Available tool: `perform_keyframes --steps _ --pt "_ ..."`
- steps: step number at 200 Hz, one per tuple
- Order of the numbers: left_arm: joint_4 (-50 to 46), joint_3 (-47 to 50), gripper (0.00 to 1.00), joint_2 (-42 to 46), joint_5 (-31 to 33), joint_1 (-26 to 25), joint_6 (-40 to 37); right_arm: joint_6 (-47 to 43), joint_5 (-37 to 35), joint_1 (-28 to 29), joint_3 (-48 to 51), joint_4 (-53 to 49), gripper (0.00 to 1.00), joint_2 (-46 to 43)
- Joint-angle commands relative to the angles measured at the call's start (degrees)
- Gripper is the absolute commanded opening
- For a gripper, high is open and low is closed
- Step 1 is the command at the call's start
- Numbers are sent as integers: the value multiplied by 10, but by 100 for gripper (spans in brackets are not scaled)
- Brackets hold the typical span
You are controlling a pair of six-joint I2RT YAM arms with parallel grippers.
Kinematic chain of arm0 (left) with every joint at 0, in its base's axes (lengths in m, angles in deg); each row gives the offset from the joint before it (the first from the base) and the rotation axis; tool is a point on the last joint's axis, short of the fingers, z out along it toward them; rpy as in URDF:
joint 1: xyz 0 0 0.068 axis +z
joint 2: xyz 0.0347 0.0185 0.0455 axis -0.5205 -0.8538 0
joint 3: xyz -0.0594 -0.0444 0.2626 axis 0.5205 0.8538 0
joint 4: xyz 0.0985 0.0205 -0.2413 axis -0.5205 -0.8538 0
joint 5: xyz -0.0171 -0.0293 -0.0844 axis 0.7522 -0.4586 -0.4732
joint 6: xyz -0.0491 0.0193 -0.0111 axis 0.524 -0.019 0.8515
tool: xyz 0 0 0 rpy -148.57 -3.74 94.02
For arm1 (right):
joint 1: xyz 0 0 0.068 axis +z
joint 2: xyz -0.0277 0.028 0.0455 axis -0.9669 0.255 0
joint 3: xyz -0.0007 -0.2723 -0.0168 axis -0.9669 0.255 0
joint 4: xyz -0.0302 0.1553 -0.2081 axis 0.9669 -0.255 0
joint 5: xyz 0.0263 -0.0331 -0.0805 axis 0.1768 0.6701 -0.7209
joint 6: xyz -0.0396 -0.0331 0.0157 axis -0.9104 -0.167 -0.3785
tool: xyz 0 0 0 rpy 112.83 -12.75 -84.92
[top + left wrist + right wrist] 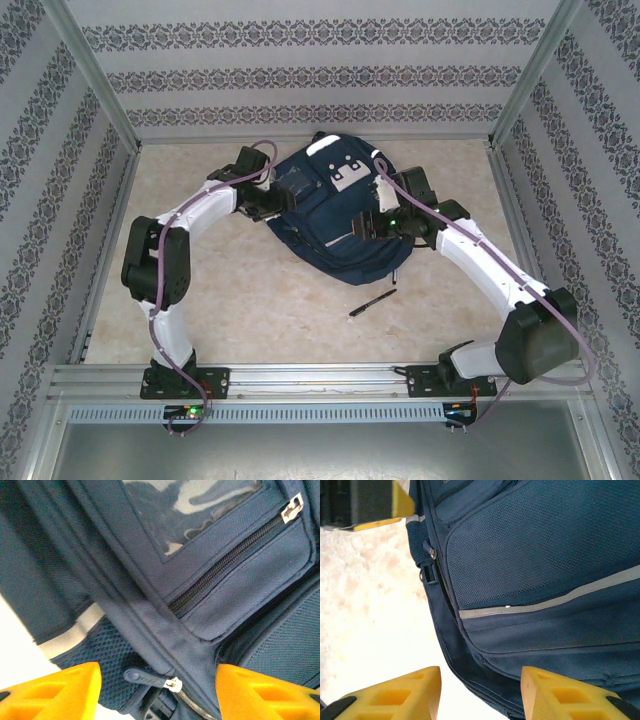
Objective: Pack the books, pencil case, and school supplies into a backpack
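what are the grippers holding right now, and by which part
Nothing is held: the left gripper and right gripper both stand open at the large navy-blue fabric backpack, without clamping it.

We see the backpack as matt woven cloth with a coarse weave, its side panel an open mesh. Its window is glossy clear plastic, the zip pull shiny metal, the stripe smooth grey tape. We find the fingers smooth matt yellow plastic, the table smooth and mottled
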Motion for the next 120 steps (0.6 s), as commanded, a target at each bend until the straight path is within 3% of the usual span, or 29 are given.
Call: perform_keyframes --steps 1,77,87,103,120 --pt "18 -33 61 -32 -37 -2 10 -6 -13 18 -22 -4 45 10" --pt "53 -29 59 -90 -28 -2 43 4 -25 60 -18 14 44 28" --pt "56 -36 53 -98 -32 -2 47 6 -26 71 -22 17 44 36" --pt "57 -38 28 -101 -26 -2 51 14 -30 91 -30 22 44 51" --pt "59 -24 14 -87 -18 -2 57 32 -34 118 -38 35 43 72"
